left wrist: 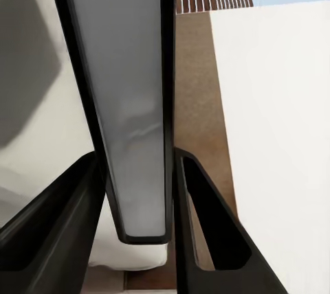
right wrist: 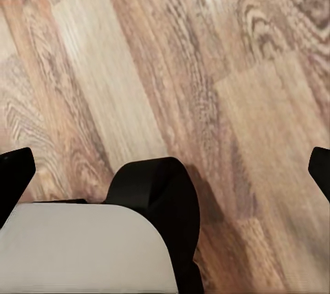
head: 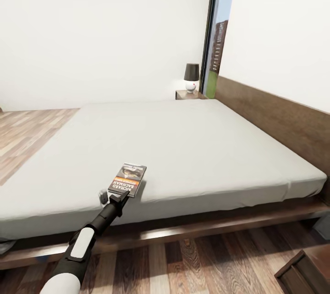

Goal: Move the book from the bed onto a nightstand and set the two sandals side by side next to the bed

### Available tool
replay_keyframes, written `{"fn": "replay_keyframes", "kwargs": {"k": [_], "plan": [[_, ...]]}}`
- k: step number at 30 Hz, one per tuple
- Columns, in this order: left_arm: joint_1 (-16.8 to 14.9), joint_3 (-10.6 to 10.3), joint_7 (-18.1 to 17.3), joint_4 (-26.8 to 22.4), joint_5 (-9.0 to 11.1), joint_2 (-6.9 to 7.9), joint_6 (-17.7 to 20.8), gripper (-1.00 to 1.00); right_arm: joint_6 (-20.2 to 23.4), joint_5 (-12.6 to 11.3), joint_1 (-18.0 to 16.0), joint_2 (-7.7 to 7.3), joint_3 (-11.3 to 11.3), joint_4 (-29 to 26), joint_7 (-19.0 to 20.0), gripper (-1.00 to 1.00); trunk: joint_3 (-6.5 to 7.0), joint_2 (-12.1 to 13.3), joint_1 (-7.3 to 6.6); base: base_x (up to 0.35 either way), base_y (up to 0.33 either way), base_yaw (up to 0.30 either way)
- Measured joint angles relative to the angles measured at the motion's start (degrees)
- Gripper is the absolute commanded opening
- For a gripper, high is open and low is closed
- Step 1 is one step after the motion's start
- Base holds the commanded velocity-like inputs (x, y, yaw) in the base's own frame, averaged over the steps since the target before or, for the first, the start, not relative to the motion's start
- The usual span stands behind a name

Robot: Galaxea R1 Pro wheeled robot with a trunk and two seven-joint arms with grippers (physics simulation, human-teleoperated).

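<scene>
The bed (head: 192, 142) is a big low platform, dark wood frame and headboard, plain pale grey mattress. It sits on a wood-plank floor (head: 192, 262). The book (head: 128, 179) is at the near edge of the mattress (can't tell if it's lying flat or lifted off). A nightstand (head: 189, 95) at the far corner carries a small lamp (head: 191, 77).
</scene>
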Motion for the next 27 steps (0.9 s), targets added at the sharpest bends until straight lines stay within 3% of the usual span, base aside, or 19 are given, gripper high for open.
{"fn": "replay_keyframes", "kwargs": {"k": [13, 23, 27], "plan": [[0.00, -0.06, 0.16, -0.06, -0.01, 0.56, 0.43, -1.00, 0.03, -0.14, 0.00, -0.05, -0.09, 0.04, 0.00, 1.00, 2.33, 5.21, -2.86, 0.000, 0.000, 0.000], [0.00, -0.23, 0.30, -0.51, -0.34, 1.07, 3.44, -1.00, 0.06, -0.17, -0.01, -0.01, -0.05, 0.03, 0.00, 1.00, 4.13, 9.23, -5.05, 0.000, 0.000, 0.000], [0.00, -1.04, 0.27, -0.72, -0.40, 2.36, 4.71, -1.00, 0.08, -0.17, -0.01, 0.01, -0.02, 0.01, 0.09, 1.00, 4.85, 10.83, -5.93, 0.000, 0.000, 0.000]]}}
